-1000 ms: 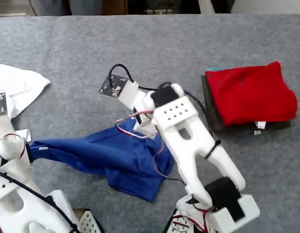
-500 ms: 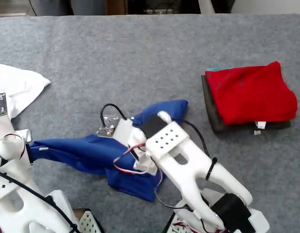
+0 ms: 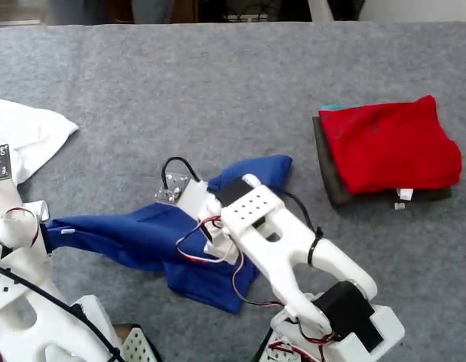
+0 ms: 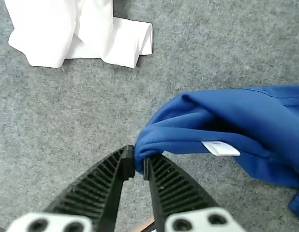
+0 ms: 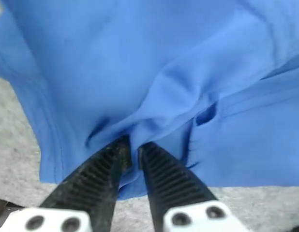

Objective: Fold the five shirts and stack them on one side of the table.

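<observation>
Your crumpled blue cotton shirt lies unfolded on the grey carpet-like surface, a little toward 7 o'clock from the middle in the high view, stretched in a long band from 9 o'clock to 3 o'clock with one lobe poking out toward 1 o'clock. Your left pincer is clenched on a rolled fold at the shirt's 9 o'clock end, and a small white label shows on the cloth just beside that grip. Your right pincer is clamped on a pinch of the same blue fabric near the shirt's middle, with the cloth bunched into creases around its black ribbed fingers. The white right arm reaches in from 5 o'clock and lies over the shirt's 3 o'clock half. At 3 o'clock on the surface sits the folded red shirt, resting on a folded dark shirt whose edge shows beneath it, well apart from the blue one. At the 9 o'clock edge lies a loose white shirt, apart from the blue shirt.
</observation>
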Controlling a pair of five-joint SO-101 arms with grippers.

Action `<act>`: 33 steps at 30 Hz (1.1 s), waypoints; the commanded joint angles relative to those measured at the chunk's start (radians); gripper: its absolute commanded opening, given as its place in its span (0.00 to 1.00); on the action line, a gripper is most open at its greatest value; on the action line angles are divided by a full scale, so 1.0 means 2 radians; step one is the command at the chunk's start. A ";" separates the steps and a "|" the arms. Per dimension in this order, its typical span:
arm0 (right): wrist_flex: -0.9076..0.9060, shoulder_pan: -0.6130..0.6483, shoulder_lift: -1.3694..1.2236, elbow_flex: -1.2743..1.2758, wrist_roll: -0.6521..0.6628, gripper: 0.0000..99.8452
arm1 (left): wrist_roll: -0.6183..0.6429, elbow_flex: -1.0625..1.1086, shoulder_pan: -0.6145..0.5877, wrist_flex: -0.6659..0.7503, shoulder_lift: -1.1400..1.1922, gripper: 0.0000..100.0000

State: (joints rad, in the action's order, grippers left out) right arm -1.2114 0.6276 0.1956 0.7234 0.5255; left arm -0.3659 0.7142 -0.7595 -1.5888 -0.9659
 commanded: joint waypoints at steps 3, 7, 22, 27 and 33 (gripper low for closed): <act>-0.003 -0.031 -0.005 -0.063 0.020 0.01 | -0.004 -0.001 0.002 0.001 -0.008 0.03; -0.002 -0.093 -0.008 -0.132 0.034 0.01 | -0.004 -0.001 0.002 0.001 -0.008 0.03; -0.012 -0.157 -0.390 -0.726 0.011 0.01 | -0.003 -0.001 0.004 0.012 -0.008 0.03; -0.054 -0.164 -0.507 -0.928 -0.095 0.08 | -0.003 -0.001 0.004 0.012 -0.008 0.03; -0.221 -0.176 -0.577 -1.137 -0.158 0.22 | -0.003 -0.001 0.004 0.012 -0.008 0.03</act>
State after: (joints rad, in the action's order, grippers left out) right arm -1.5167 0.2946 -0.9444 -1.3188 0.2217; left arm -0.3659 0.7142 -0.7595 -1.5796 -0.9659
